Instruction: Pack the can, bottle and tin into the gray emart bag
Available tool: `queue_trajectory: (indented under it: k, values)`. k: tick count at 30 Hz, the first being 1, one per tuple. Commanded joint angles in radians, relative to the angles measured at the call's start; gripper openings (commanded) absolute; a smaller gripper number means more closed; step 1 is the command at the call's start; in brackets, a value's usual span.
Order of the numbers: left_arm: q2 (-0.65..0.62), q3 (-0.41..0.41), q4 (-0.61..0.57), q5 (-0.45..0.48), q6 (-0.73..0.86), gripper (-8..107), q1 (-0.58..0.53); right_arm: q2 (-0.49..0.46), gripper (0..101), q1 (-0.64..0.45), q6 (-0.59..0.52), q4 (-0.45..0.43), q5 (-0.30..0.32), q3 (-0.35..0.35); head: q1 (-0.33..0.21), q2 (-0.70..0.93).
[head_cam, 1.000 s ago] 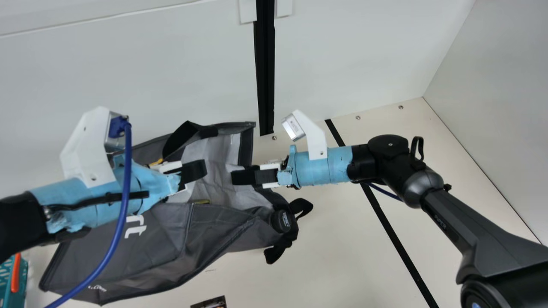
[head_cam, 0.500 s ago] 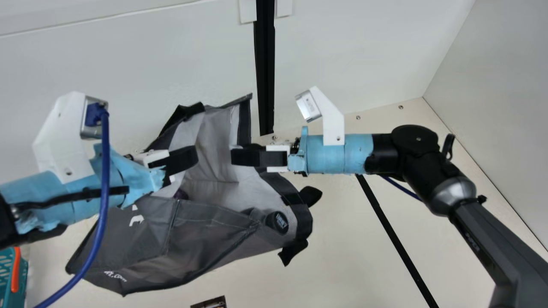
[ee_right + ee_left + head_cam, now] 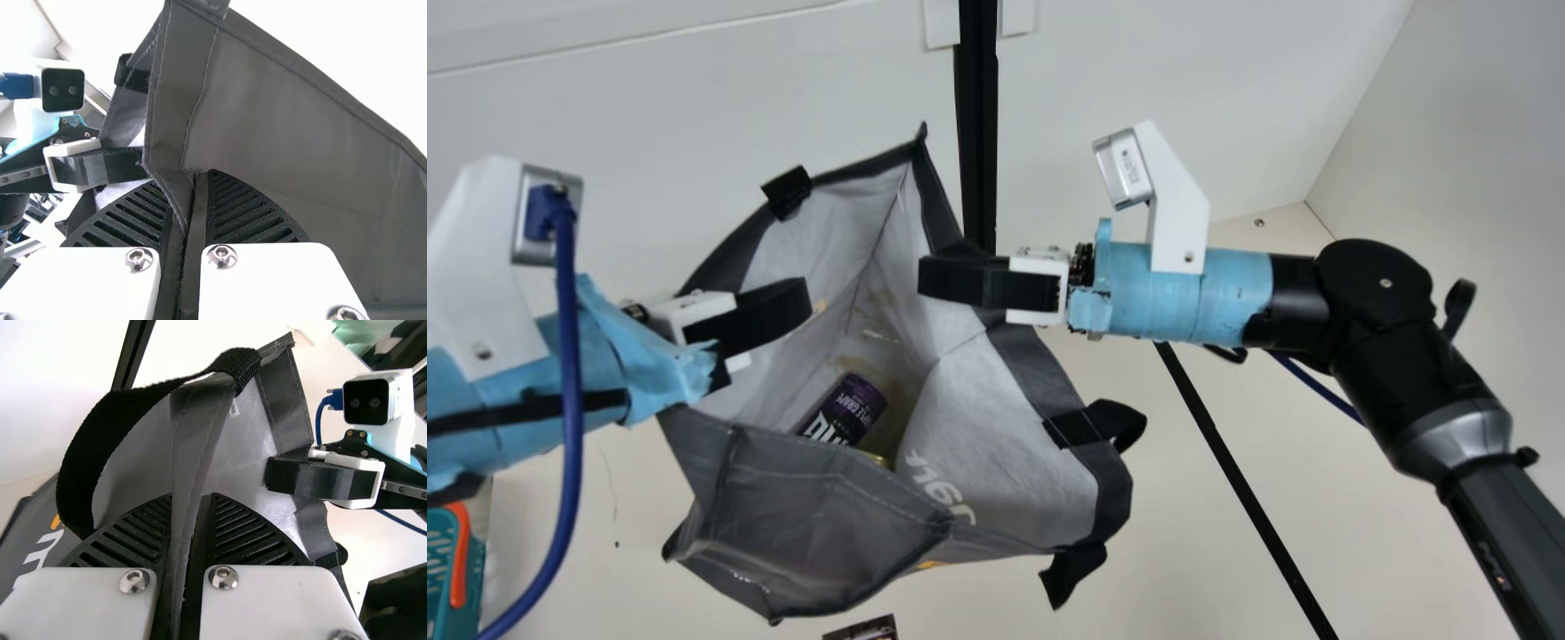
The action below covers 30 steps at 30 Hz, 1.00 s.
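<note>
Bright, soft light leaves white glare in both wrist views.

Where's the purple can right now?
In the main view, the purple can lies inside the gray bag, nearer the left gripper than the right gripper.

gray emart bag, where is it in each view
Main view: the bag is left of center, mouth open.
Left wrist view: mid-picture, pinched in the left tool and spreading beyond it.
Right wrist view: mid-picture out to the edge, pinched in the right tool.
Shared landmark: the right tool.
</note>
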Motion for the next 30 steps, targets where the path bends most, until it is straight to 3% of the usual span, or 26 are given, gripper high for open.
queue_trajectory:
  k: [1,18,30]
  values:
    - [-0.005,-0.013,-0.007,0.015,0.004,10,0.007,-0.018,0,-0.007,0.014,-0.009,-0.006,-0.009,-0.023,-0.001]
    - [-0.072,-0.085,-0.102,0.230,-0.039,10,0.114,-0.181,0,-0.100,0.184,-0.139,-0.006,-0.083,-0.023,-0.001]
    - [-0.163,0.055,-0.130,0.234,-0.085,10,0.051,-0.315,0,-0.115,0.336,-0.335,-0.006,-0.124,-0.023,-0.001]
